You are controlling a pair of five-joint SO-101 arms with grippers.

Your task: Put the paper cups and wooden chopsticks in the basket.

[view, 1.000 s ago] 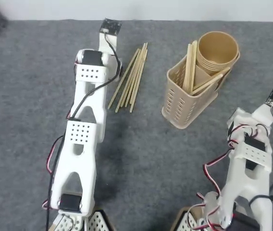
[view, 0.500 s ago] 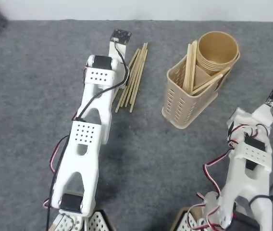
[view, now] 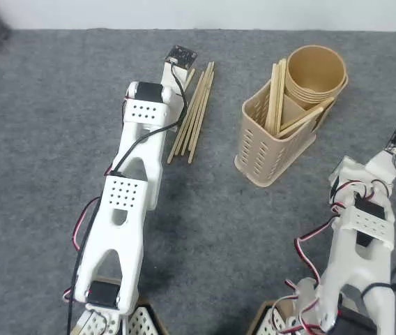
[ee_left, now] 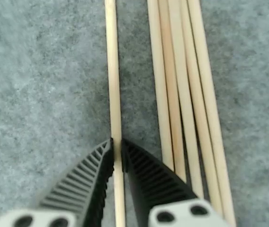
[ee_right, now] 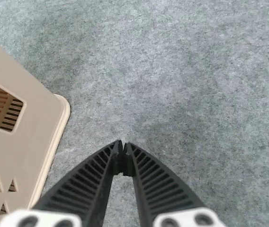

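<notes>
- The basket is tan, with little slots in its wall. It stands on the gray counter.
- A stack of paper cups sits inside the basket at its far end, with the open side up.
- A few stored chopsticks are in the basket too, right beside the paper cups. Most stand up, and one leans across.
- The loose chopsticks lie flat on the counter near the basket. They are on the left arm's side and do not touch the basket.
- Up close, five of them lie side by side in a tight bunch. One lone chopstick lies a little apart from the bunch.
- The left pincer is closed on the lone chopstick. One black finger presses on each side of it.
- The left arm is stretched out long, and its end is over the loose chopsticks.
- The right pincer is closed, with its two tips touching. It holds nothing.
- The right pincer is just beside a corner of the basket, above the bare counter.
- The right arm is on the other side of the basket from the loose chopsticks.
</notes>
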